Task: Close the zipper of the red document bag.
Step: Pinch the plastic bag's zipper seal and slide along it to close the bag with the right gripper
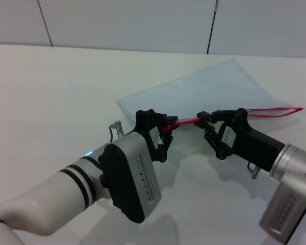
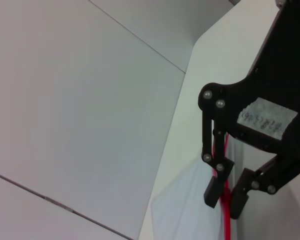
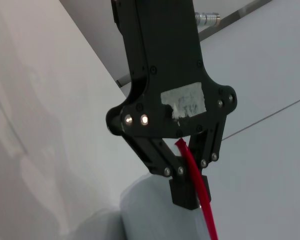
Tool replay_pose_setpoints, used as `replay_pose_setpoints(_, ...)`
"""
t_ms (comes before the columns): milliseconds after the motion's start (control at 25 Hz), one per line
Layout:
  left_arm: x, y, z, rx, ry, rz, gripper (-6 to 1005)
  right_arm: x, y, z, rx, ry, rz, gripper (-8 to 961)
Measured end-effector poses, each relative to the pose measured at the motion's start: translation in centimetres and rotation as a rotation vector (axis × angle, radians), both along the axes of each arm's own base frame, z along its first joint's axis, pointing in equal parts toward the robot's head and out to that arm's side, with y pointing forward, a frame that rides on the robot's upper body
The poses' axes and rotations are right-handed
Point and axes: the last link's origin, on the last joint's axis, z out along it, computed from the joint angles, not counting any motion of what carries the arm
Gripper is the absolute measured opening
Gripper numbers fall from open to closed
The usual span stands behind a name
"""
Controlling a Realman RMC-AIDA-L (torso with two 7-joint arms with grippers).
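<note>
The document bag (image 1: pixel 214 87) lies flat on the white table, a translucent pale blue pouch. Its zipper (image 1: pixel 186 122) is a thin red strip along the near edge, and toward the right end (image 1: pixel 275 112) the strip splits into two strands. My left gripper (image 1: pixel 169 131) is shut on the strip's left end. A short way to its right, my right gripper (image 1: pixel 201 120) is closing on the same strip. The left wrist view shows the left gripper (image 2: pixel 226 196) pinching the zipper (image 2: pixel 226 222) above the bag (image 2: pixel 190 210). In the right wrist view the zipper (image 3: pixel 207 215) runs through the right gripper (image 3: pixel 190 192).
The white table (image 1: pixel 56 87) spreads wide to the left of the bag and ends at a pale panelled wall (image 1: pixel 132 23) behind. Both forearms stretch over the table's near part.
</note>
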Motion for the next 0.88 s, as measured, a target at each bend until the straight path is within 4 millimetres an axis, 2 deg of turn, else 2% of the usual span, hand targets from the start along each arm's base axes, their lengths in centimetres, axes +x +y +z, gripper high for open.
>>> replay_pose_setpoints(240,-0.04,0.04,-0.02,-0.001,0.001,0.001,47,0.0,0.0,0.0,-0.001,0.001,-0.001,87)
replay_pose_setpoints(720,-0.09,0.12,-0.02,0.0,0.003,0.002,46,0.3,0.1,-0.01,0.001,-0.014,-0.013,83)
replay_pose_setpoints(880,-0.12,0.11,-0.01,0.0,0.003,0.003,46,0.98,0.72,0.72,0.044,-0.006,-0.061,81)
